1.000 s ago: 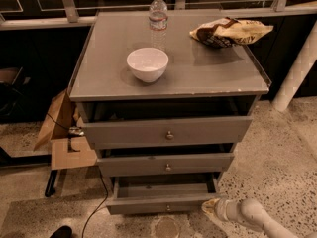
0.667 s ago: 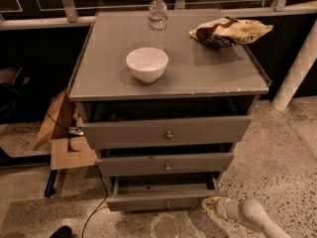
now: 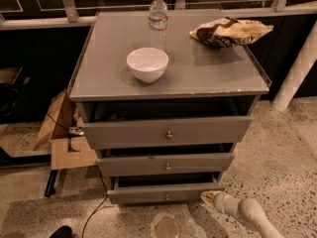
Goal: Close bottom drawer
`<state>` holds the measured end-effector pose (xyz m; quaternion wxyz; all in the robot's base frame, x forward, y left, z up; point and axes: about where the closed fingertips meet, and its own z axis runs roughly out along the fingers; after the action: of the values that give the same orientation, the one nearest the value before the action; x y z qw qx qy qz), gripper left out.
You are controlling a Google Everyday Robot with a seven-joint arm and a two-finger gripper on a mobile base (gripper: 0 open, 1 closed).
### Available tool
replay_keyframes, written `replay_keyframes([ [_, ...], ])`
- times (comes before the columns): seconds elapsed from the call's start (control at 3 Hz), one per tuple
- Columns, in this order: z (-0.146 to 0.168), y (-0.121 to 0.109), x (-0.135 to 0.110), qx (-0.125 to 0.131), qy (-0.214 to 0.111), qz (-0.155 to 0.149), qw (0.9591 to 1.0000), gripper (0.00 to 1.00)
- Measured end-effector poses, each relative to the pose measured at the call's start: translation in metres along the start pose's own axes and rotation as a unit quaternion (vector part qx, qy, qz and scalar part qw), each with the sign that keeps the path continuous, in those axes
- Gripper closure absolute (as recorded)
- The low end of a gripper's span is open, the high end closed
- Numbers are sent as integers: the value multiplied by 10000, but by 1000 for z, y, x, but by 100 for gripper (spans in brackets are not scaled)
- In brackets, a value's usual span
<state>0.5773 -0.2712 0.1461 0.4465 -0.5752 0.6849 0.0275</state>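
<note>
Arm (image 3: 250,214) low, angled in from right of bottom drawer (image 3: 163,196). Gripper (image 3: 209,197) just beside its front's right end; cannot tell grip state. Bottom drawer partly open, inside hidden.

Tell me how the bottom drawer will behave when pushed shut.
The bottom drawer looks like rigid painted wood, so it should probably slide in as one stiff piece. The pincer sits by its right front corner, so an off-centre push may skew or bind it. It stands only partly out, so travel is likely short.
</note>
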Motion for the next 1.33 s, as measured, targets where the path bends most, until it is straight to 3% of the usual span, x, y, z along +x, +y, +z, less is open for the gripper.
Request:
replay_keyframes([
  [0.67, 18, -22, -4, 316, -63, -143, 9994, 100],
  [1.33, 34, -34, -4, 387, -48, -146, 9991, 100],
])
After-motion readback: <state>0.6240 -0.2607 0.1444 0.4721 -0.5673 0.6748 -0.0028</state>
